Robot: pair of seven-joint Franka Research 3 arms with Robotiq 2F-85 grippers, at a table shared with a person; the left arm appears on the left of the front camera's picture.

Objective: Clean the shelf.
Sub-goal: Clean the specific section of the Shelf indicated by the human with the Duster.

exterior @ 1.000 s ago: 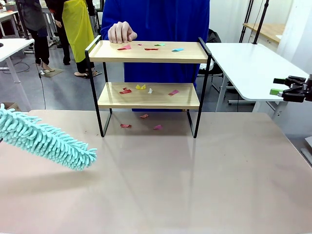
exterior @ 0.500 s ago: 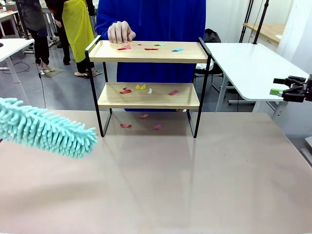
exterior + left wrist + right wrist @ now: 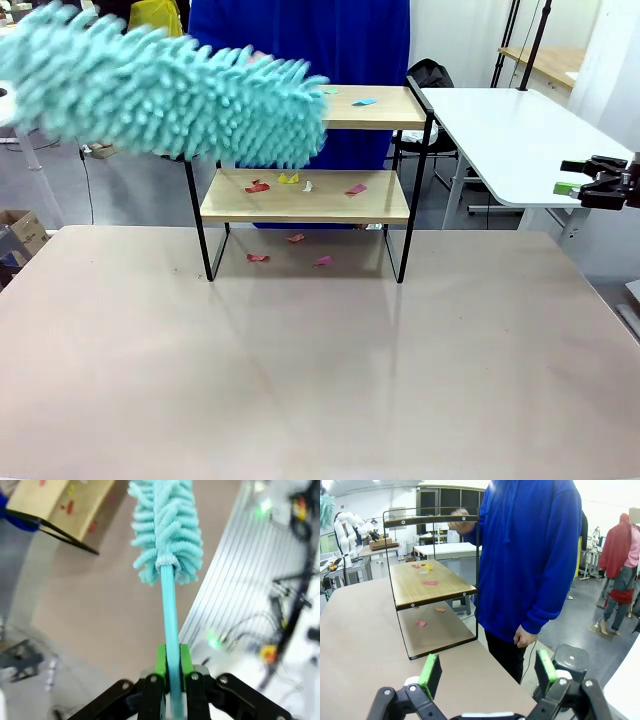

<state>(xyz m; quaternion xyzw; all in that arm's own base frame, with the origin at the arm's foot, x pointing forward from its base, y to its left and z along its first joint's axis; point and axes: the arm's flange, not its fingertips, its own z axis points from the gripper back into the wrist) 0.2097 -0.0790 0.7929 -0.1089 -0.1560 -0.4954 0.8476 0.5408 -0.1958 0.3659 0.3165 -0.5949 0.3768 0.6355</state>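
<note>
The small two-tier shelf [image 3: 305,205], made of two light wood boards in a thin black metal frame, is stood at the far middle of the pale beige worktop [image 3: 320,370], on its four legs. Small coloured paper scraps [image 3: 290,181] are scattered on the lower board. More are seen on the right part of the upper board and on the worktop beneath the shelf.

The left part of the upper board is covered in the front view by a fluffy turquoise microfibre duster [image 3: 170,95], which is blurred. Whether its head touches the board cannot be told. In the left wrist view the duster's thin turquoise handle [image 3: 168,610] is pinched between the green pads of the left claw [image 3: 172,656], which are pressed tight against it.

The right claw [image 3: 570,177] is held off the worktop's right edge with its fingers spread wide, and nothing is gripped or touched by it.

Just behind the shelf a person in a blue hooded top [image 3: 535,555] is stood, one hand [image 3: 462,526] raised at the upper board and the other hung at the side. A white side table [image 3: 510,130] is set to the right, and a cardboard box [image 3: 20,235] lies on the grey floor at the left. Other tables and people are seen farther off in the room.
</note>
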